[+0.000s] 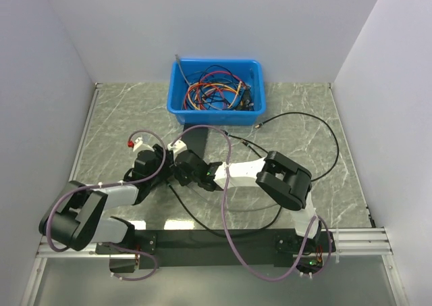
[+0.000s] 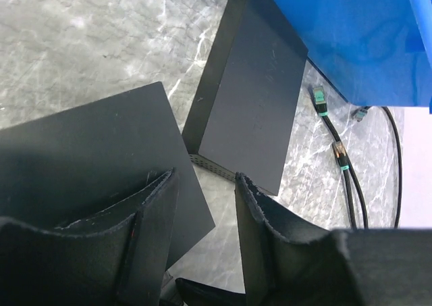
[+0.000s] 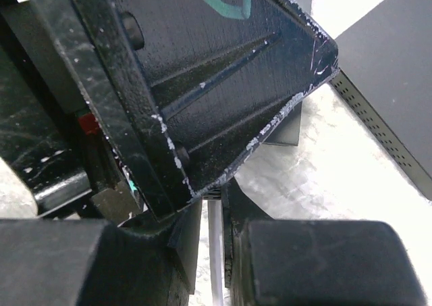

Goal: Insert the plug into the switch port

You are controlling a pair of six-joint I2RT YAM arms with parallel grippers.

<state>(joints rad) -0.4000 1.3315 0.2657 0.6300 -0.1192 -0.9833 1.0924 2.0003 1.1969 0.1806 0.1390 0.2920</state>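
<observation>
Ports of the switch (image 2: pixel 253 90) hidden

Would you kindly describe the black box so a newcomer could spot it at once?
At the table's far edge sits a blue bin full of wires. Directly in front of its left corner lies the black box: flat, matte and rectangular, unlike the thin loose cables beside it.

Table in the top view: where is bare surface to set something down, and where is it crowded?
Bare marble lies between the left wall and the blue bin, and in the far right corner beyond the black cable. Crowded: the middle, where the left arm and right arm meet in front of the black switch.
</observation>
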